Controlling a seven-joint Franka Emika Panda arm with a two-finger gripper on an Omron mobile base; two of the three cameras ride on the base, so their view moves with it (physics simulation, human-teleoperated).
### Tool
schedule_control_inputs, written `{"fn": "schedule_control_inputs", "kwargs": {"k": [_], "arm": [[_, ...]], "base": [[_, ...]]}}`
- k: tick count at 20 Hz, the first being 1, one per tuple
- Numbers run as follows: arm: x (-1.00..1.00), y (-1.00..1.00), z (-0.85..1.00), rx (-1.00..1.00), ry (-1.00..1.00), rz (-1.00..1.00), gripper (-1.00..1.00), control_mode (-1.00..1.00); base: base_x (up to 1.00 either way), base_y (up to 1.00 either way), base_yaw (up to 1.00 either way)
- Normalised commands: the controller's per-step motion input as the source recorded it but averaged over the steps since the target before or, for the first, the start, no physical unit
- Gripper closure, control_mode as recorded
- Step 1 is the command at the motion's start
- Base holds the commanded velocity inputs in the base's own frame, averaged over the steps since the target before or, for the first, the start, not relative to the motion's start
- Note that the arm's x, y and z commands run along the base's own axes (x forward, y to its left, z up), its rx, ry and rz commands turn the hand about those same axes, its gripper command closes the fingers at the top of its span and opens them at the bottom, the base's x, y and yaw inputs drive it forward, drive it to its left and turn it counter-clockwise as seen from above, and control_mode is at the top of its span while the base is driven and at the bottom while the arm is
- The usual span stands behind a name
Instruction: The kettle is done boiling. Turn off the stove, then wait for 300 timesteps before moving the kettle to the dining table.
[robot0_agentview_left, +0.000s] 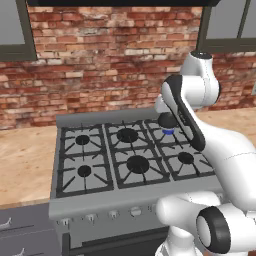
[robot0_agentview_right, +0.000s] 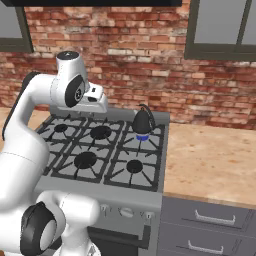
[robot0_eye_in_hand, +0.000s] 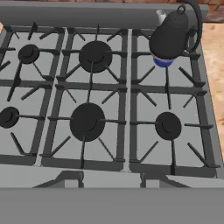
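Observation:
The stove (robot0_agentview_left: 85, 206) is a grey gas range with six black burners under grates and a row of knobs (robot0_agentview_left: 113, 214) along its front. The small dark kettle (robot0_eye_in_hand: 170, 37) stands upright on the back right burner, with a blue flame (robot0_eye_in_hand: 162, 62) under it. The kettle (robot0_agentview_right: 142, 120) also appears in the right base view and the kettle (robot0_agentview_left: 167, 120) in the left base view, partly behind my arm. My gripper (robot0_eye_in_hand: 109, 181) hovers above the stove's front middle, facing down, open with nothing between its fingers. It is well apart from the kettle. The dining table is out of view.
Wood counters flank the stove, on the left (robot0_agentview_left: 25, 160) and on the right (robot0_agentview_right: 210, 160). Grey drawers (robot0_agentview_right: 210, 220) sit under the right counter. A brick wall (robot0_agentview_right: 150, 65) rises behind the stove, with dark-framed panels above it.

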Motion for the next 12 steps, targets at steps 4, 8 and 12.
{"fn": "schedule_control_inputs", "kwargs": {"k": [4, 8, 12], "arm": [[0.00, 0.02, 0.00, 0.00, 0.00, 0.00, -1.00, 1.00], [0.00, 0.00, 0.00, 0.00, 0.00, 0.00, -1.00, 1.00], [0.00, 0.00, 0.00, 0.00, 0.00, 0.00, -1.00, 1.00]], "base": [[0.00, 0.22, 0.00], [0.00, 0.40, 0.00], [-0.01, 0.36, 0.00]]}}
